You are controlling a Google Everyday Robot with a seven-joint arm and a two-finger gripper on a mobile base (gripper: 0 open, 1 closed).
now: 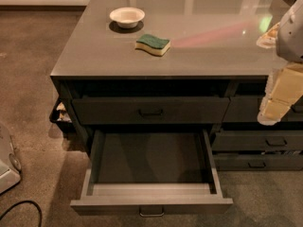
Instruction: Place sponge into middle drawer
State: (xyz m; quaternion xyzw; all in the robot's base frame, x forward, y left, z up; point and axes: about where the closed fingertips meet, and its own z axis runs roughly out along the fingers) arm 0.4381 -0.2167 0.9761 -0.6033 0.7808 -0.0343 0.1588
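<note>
The sponge (152, 44), dark green on top with pale yellow foam below, lies flat on the grey countertop (94, 56) near its front middle. The middle drawer (151, 157) is pulled wide open below the counter; its dark floor is bare and a small curved metal pull sits on its front. My gripper (277, 98) hangs at the right edge of the view, in front of the right-hand drawers, well to the right of the sponge and higher than the countertop. It holds nothing that I can see.
A white bowl (127, 16) stands on the counter behind the sponge. The shut top drawer front (150, 110) with a black handle is above the open drawer. Narrower drawers (258, 141) are at right. A white object (7, 167) and a black cable (21, 209) lie on the floor at left.
</note>
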